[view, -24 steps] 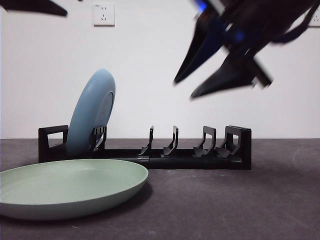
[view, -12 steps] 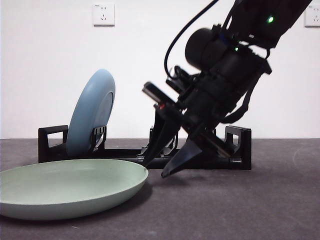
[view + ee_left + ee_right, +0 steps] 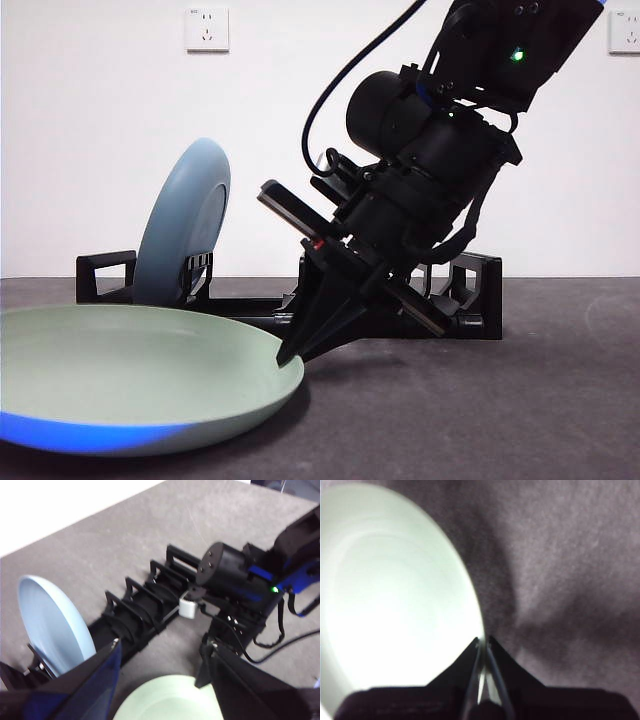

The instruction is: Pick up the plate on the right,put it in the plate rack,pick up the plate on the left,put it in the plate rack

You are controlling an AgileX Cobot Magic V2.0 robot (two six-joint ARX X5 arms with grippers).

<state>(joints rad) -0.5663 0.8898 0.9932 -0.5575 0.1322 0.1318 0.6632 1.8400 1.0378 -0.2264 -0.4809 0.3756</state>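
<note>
Pinching the green plate's (image 3: pixel 130 375) rim, my right gripper (image 3: pixel 292 355) has its jaws pressed together on the edge at about the plate's 3 o'clock. Behind it at 12 o'clock, the plate rack (image 3: pixel 470 300) holds the blue plate (image 3: pixel 185 222) upright, its middle prongs hidden by the arm. My left gripper (image 3: pixel 160 680) hangs spread above; the green plate is cut off there.

Dark grey textured desk (image 3: pixel 480 420) across the foreground, matte, with faint pale scuffs. Plain white wall (image 3: pixel 300 120) behind, meeting the desk at a level line. White wall socket (image 3: pixel 207 29) high on the wall toward one side; part of a second socket (image 3: pixel 628 37) at the opposite edge.
</note>
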